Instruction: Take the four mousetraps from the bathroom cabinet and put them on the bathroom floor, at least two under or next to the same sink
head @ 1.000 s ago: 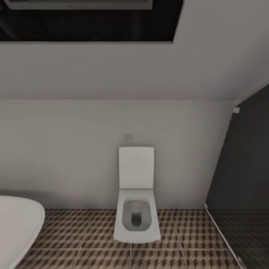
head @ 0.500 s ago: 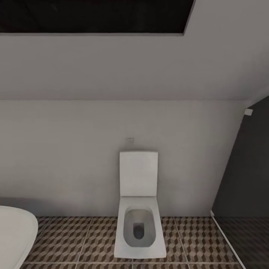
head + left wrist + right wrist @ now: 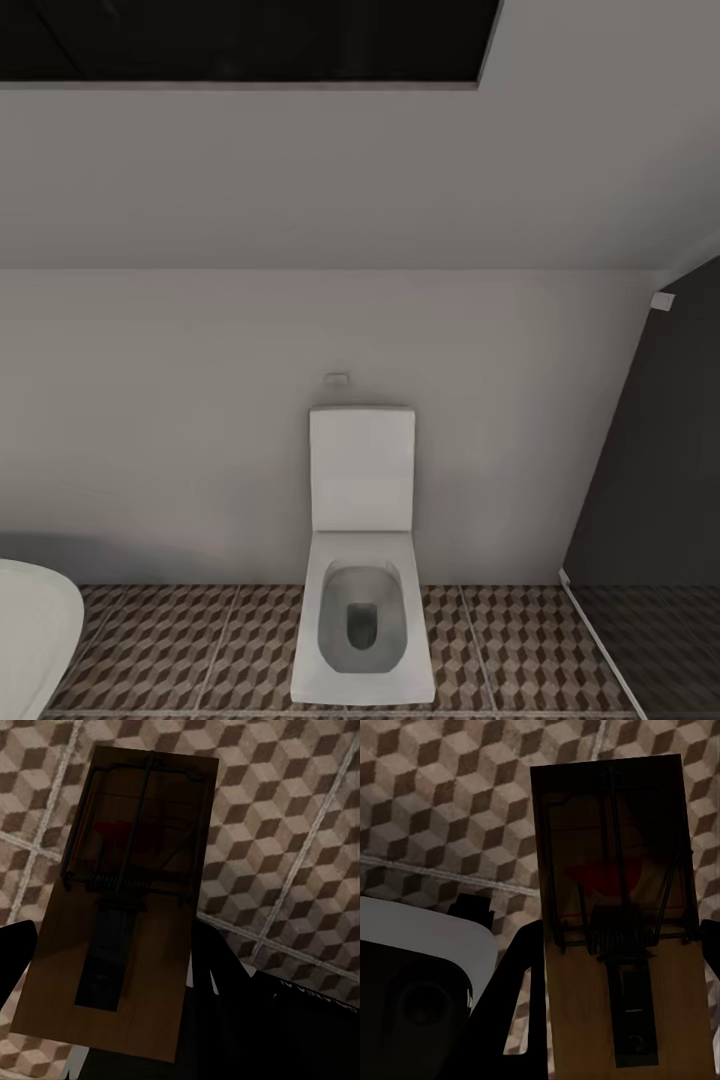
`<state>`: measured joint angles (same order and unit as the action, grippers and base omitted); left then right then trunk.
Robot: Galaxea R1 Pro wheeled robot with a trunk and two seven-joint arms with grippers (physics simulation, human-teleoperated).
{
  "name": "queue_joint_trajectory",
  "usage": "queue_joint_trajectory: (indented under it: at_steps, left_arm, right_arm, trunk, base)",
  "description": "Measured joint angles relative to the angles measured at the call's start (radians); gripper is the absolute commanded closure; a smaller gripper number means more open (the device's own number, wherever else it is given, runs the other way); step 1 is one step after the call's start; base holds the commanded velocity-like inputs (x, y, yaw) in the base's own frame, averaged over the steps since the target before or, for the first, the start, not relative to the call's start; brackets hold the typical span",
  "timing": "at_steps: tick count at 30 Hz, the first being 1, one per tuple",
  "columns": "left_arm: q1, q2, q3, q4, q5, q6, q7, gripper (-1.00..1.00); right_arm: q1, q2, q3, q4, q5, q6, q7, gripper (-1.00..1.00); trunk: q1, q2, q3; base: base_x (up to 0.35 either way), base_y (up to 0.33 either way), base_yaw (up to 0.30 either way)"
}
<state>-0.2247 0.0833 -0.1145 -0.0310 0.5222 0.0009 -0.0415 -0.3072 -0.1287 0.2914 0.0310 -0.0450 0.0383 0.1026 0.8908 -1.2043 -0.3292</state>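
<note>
Evidently the job sits partway through: each arm carries one flat rectangular brown wooden mousetrap with dark wire spring and bar, and neither trap has yet been set down. In the left wrist view the left mousetrap lies lengthwise out from the left gripper, whose dark fingers sit pressed against the slab's near end, pinching it above the tile. In the right wrist view the right mousetrap, its board paler at the near end and marked with a red patch under the wire, is likewise clamped by the right gripper, though the contact itself is dim and I judge the hold mainly from the board hanging off the floor. The bathroom floor is laid in large square tiles printed with small brown, tan and cream cubes, matte, with pale grout lines. Ahead in the head view stands a glossy white square-edged toilet with its lid raised against a plain pale wall, the rounded rim of a white bathtub low to one side, and a dark glass panel opposite. Still to do, as I read it: find the sink, lay these two by it, and bring whichever traps remain
</note>
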Motion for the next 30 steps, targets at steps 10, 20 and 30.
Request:
queue_joint_trajectory:
  at_steps: [10, 20, 30]
  left_arm:
    - [0.0, -0.002, -0.001, -0.002, -0.005, 0.0, 0.0, 1.0]
    - [0.0, -0.002, -0.002, 0.0, -0.01, 0.001, 0.0, 1.0]
    - [0.0, -0.002, -0.003, 0.002, -0.012, 0.001, -0.001, 1.0]
  right_arm:
    - [0.0, -0.001, 0.002, -0.001, 0.004, 0.001, 0.0, 1.0]
    - [0.0, 0.01, 0.004, -0.001, 0.031, 0.001, 0.0, 1.0]
    - [0.0, 0.01, 0.003, -0.001, 0.04, 0.002, 0.001, 1.0]
  trunk:
    - [0.0, 0.0, 0.0]
    - [0.008, -0.014, -0.006]
    - [0.046, -0.084, -0.038]
  base:
    - [0.003, -0.005, 0.0]
    - [0.0, 0.0, 0.0]
    - [0.0, 0.0, 0.0]
